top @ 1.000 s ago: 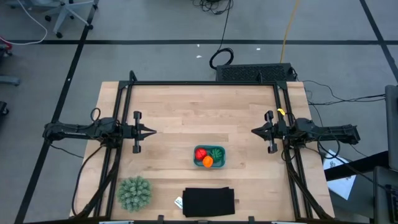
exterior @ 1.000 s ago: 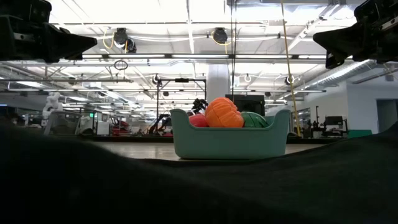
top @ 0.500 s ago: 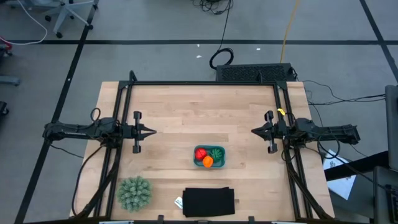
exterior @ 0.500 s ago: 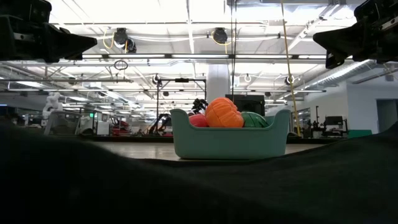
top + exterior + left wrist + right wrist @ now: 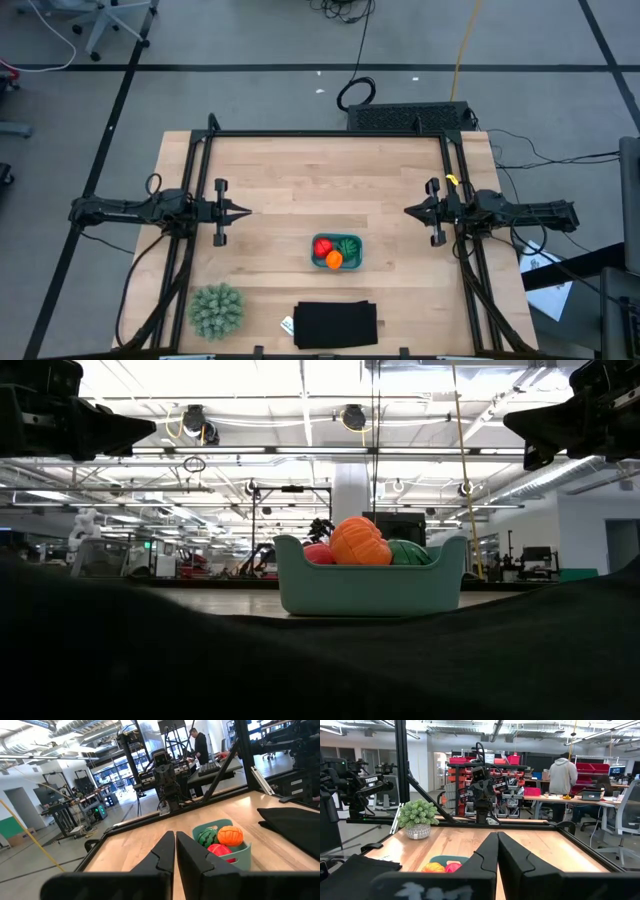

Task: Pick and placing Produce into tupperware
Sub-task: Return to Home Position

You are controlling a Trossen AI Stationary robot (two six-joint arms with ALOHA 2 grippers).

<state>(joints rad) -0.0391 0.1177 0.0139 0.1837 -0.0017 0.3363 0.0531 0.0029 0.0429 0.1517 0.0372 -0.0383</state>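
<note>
Produce: all three pieces lie inside the tupperware (image 5: 370, 588). The red piece (image 5: 322, 247) and the dark green striped piece (image 5: 347, 247) sit side by side, and the orange piece (image 5: 334, 260) touches both. In the low view the orange one rises above the rim.
Tupperware: it stands upright on the worktop (image 5: 300, 170), about midway between the two arms and apart from both.
Loose produce: none shows on the bare wood.
Left pincer (image 5: 243, 211): it hangs over the worktop's left side, well apart from the tub and pointing inward. Its fingers are pressed together with nothing between them.
Right pincer (image 5: 410, 211): it mirrors the left over the right side, likewise closed up and empty.
Nearby things: a flat black object (image 5: 336, 324) lies near the tub at the worktop's edge. A spiky pale-green potted plant sits in the corner on the left arm's side. Neither touches the tub.
Progress: the filling looks finished, judging by three pieces in and none out.
Left to do: seemingly nothing beyond the arms settling at rest.
</note>
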